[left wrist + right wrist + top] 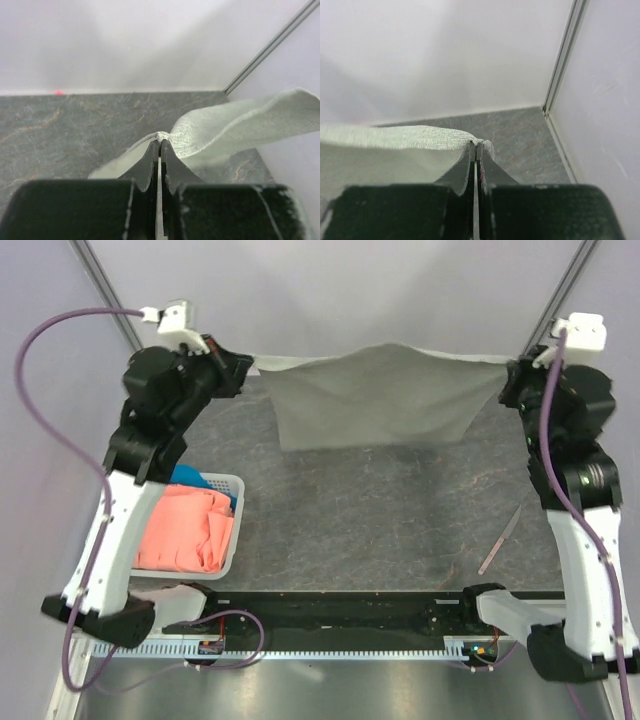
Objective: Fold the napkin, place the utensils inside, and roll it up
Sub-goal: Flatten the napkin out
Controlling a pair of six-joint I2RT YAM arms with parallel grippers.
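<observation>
Hanging over the far edge of the bench (400, 505), the napkin (375, 395) is held slack by the left end effector (248, 365) and right end effector (512, 367), each clenched on a corner, likely for laying it flat; the utensil (499, 540) lies near the right edge.

One napkin (375, 395), one utensil (500, 540), one basket (238, 515), one orange cloth (185, 525), one blue cloth (190, 478)

Napkin (375, 395): top corners buried between the tips of left pincer (160, 143) and right pincer (476, 145); cut off by the frame edge in both wrist views.
Utensil (499, 540): too small to tell its kind.
Blue cloth (190, 478): mostly hidden under coral cloth (185, 530).
</observation>
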